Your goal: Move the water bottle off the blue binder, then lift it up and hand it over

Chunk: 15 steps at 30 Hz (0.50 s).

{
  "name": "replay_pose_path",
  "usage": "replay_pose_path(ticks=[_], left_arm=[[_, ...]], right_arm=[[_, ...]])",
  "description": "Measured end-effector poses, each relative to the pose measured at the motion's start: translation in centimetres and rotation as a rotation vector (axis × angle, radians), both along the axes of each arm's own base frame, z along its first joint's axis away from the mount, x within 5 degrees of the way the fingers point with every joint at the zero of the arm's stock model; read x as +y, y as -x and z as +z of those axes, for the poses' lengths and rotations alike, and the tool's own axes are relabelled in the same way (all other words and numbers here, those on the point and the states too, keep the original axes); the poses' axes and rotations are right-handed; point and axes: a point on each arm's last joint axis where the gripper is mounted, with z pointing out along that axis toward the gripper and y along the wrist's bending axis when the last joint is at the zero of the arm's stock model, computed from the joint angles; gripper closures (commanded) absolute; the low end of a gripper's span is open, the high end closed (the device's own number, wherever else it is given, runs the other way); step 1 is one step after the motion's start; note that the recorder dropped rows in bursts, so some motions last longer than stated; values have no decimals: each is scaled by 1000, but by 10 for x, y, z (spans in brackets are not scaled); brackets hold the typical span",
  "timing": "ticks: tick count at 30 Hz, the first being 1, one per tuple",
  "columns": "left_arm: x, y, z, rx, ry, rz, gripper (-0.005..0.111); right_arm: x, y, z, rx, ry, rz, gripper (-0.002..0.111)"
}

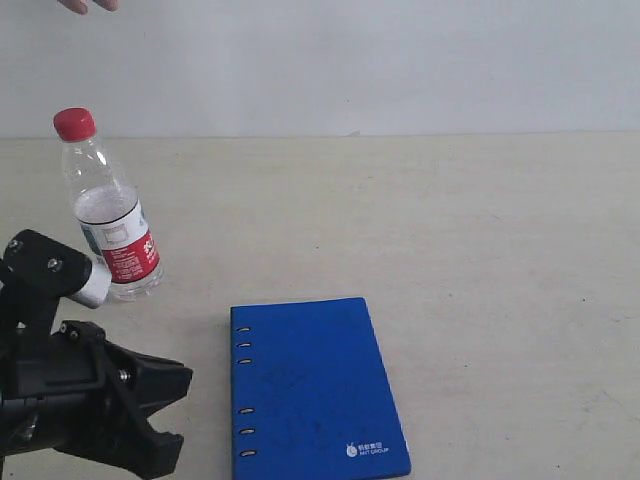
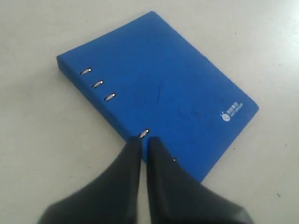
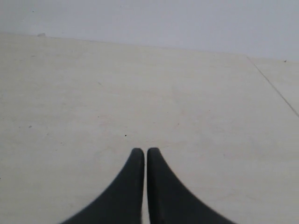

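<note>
The water bottle (image 1: 107, 212), clear with a red cap and a red-and-white label, is at the left of the exterior view. It leans slightly, is clear of the blue binder (image 1: 312, 390), and no gripper holds it. The binder lies flat and closed on the table, with its slotted spine to the left and nothing on its cover (image 2: 159, 93). My left gripper (image 2: 144, 140) is shut and empty, hovering by the binder's spine edge. In the exterior view it shows at the bottom left (image 1: 180, 405). My right gripper (image 3: 142, 150) is shut and empty over bare table, out of the exterior view.
A person's fingertips (image 1: 88, 5) show at the top left edge, above the bottle. The pale tabletop (image 1: 450, 220) runs back to a white wall. A seam in the table (image 3: 275, 88) crosses the right wrist view.
</note>
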Motion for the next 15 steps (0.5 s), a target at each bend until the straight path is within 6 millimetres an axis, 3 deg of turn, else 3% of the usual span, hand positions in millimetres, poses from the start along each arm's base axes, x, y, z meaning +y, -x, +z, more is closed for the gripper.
replay_pose_path(ticks=[5, 9, 13, 15], left_arm=[[-5, -11, -16, 50, -90, 29, 102], [-22, -25, -24, 101, -92, 16, 102], [-32, -39, -39, 135, -152, 27, 102], [-31, -44, -49, 150, -208, 59, 102]], right_arm=[[2, -3, 14, -157, 22, 25, 108], [4, -3, 23, -258, 24, 42, 108], [5, -3, 32, -353, -4, 56, 108], [6, -2, 38, -426, -101, 63, 108]])
